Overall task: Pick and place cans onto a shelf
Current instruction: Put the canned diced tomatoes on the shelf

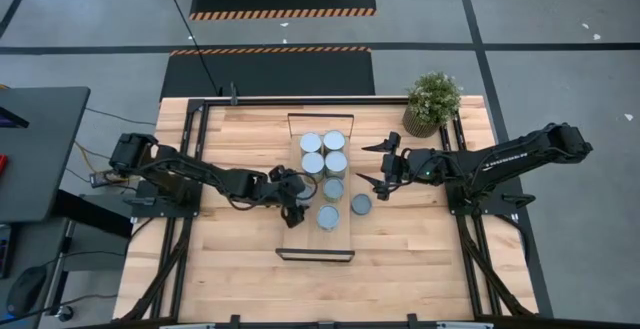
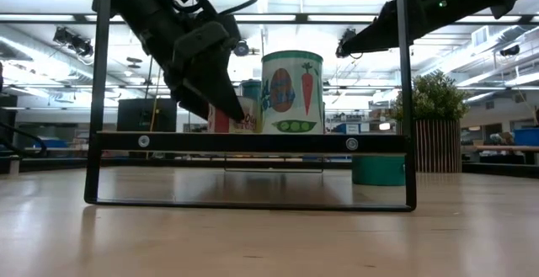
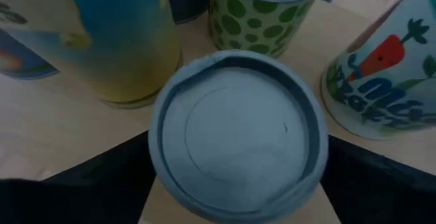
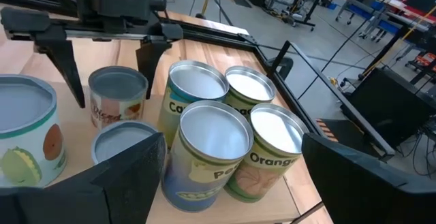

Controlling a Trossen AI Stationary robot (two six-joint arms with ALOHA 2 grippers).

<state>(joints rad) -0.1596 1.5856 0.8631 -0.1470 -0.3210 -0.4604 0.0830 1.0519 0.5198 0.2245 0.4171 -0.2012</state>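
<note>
Both fingers pairs open: left gripper (image 1: 300, 201) straddles can (image 3: 238, 132); right gripper (image 1: 378, 164) empty.

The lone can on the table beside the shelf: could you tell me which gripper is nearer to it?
Right. The right gripper hovers just beyond the lone can, jaws open; the left gripper is across the shelf, around another can.

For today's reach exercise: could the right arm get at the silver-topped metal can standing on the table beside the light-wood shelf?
Probably yes: the can stands alone close to the open right hand, with nothing between them.
</note>
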